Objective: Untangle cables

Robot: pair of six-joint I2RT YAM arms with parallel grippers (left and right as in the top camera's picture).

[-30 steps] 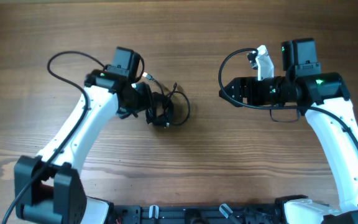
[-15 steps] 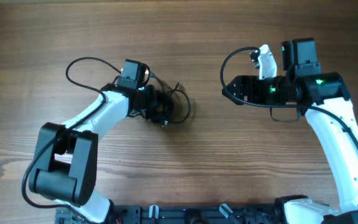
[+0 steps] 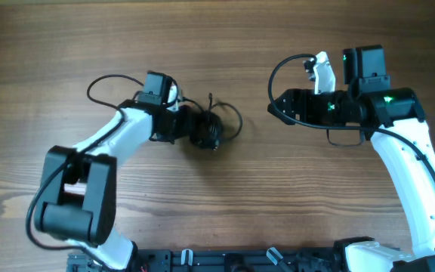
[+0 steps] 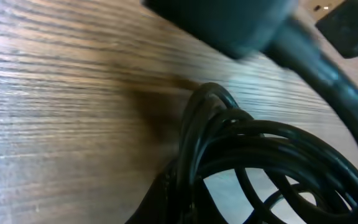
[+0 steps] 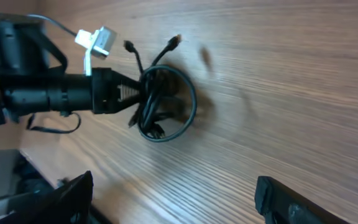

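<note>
The cables [image 3: 208, 131] lie as a tight black bundle on the wooden table, left of centre, with one loose loop [image 3: 236, 125] and thin plug ends [image 3: 211, 98] sticking out. My left gripper [image 3: 193, 130] reaches in from the left and is shut on the bundle's left side. In the left wrist view the coiled cables [image 4: 260, 143] fill the lower right, right against the camera. The right wrist view shows the bundle [image 5: 163, 102] ahead, held by the left gripper [image 5: 122, 93]. My right gripper [image 3: 276, 106] hovers open, well to the bundle's right, with nothing between its fingertips [image 5: 278, 193].
A thick black arm cable loops off the left arm [image 3: 106, 81] and another off the right arm [image 3: 276, 75]. A white fitting [image 3: 321, 72] sits on the right arm. Bare wood table [image 3: 225, 204] surrounds the bundle.
The left gripper has closed on the cable bundle, and the bundle has shifted slightly to the right. The left arm has folded in. The right arm has hardly moved.
</note>
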